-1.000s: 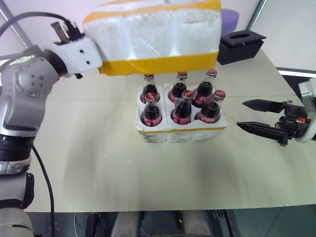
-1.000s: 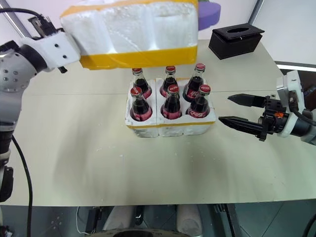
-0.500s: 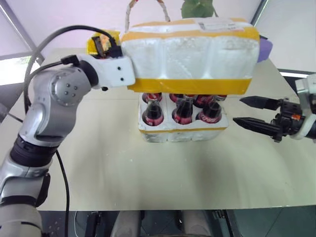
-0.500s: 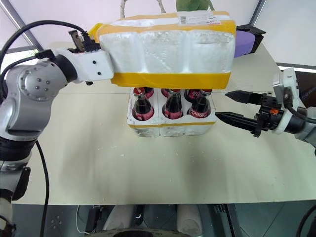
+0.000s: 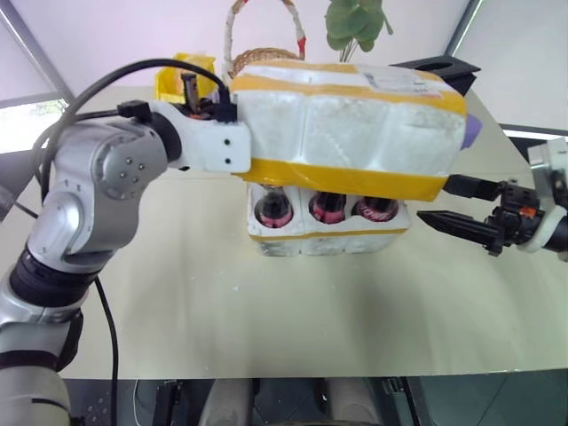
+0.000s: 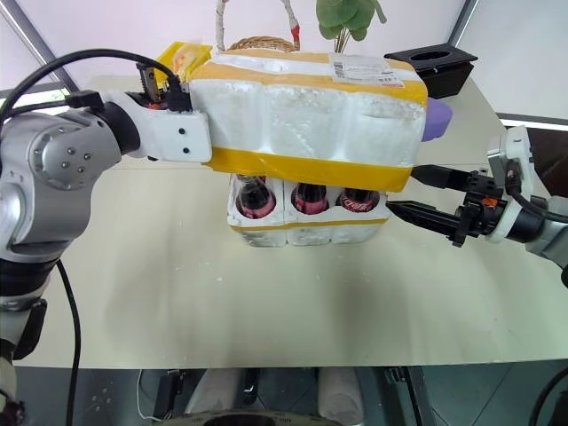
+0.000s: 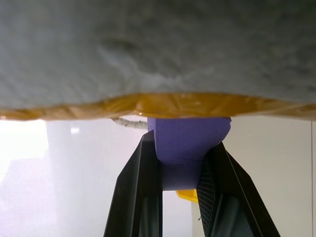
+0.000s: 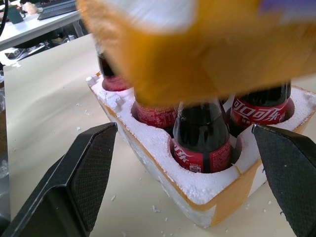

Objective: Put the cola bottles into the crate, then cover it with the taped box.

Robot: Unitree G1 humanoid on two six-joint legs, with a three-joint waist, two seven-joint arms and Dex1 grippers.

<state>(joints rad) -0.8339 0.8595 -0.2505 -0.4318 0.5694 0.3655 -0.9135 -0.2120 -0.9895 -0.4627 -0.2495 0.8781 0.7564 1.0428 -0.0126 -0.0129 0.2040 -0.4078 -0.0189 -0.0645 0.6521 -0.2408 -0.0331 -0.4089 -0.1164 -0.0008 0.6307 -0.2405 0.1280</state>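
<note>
My left gripper (image 7: 180, 163) pinches the purple end tab of the yellow-taped white foam box (image 5: 355, 133), to lower it squarely | box hovers over the red-capped cola bottles (image 6: 306, 197) seated in the white styrofoam crate (image 6: 306, 232) at table centre | my right gripper (image 6: 424, 197), spread wide, empty, waits at 3 o'clock to steady the crate.

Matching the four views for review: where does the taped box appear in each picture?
Left eye view: taped box, upper centre, over the cola bottles, held by the left gripper.
Right eye view: upper centre, above the crate.
Left wrist view: foam side across the upper part, purple end between the fingers.
Right wrist view: yellow-taped edge over the bottles.
Shared landmark: its yellow tape band.
</note>
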